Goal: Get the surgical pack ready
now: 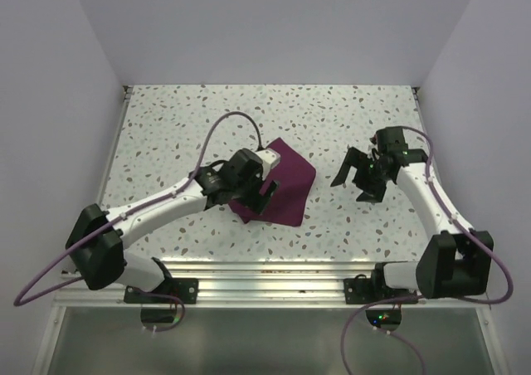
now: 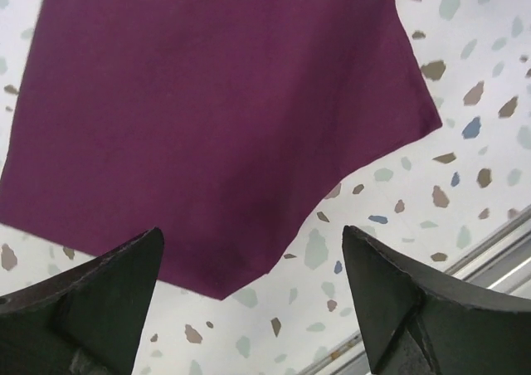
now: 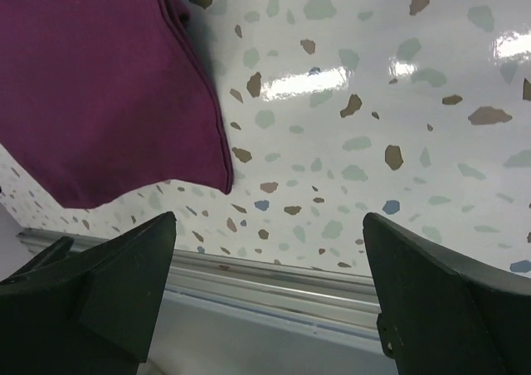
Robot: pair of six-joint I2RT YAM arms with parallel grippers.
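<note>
Purple woven fabric, a dark folded cloth [image 1: 286, 180], lies flat on the speckled terrazzo tabletop [image 1: 332, 118]. It sits directly beneath and just ahead of the left gripper [image 1: 264, 189], and one corner points back between that gripper's spread, empty fingers. The right gripper [image 1: 355, 181], equally wide apart and holding nothing, hovers over bare table with the cloth's side edge off to its left. The left arm is nearer, so it seems better placed to take that corner. No tray, gauze or instruments show.

You're looking at matching arms: the left arm [image 1: 158, 205] and right arm [image 1: 427, 194] have white link shells, chunky black joint housings, and a purple cable [image 1: 217, 128] along each. The left gripper [image 2: 253, 242] and right gripper [image 3: 270, 221] have matte black, wedge-shaped fingers.
</note>
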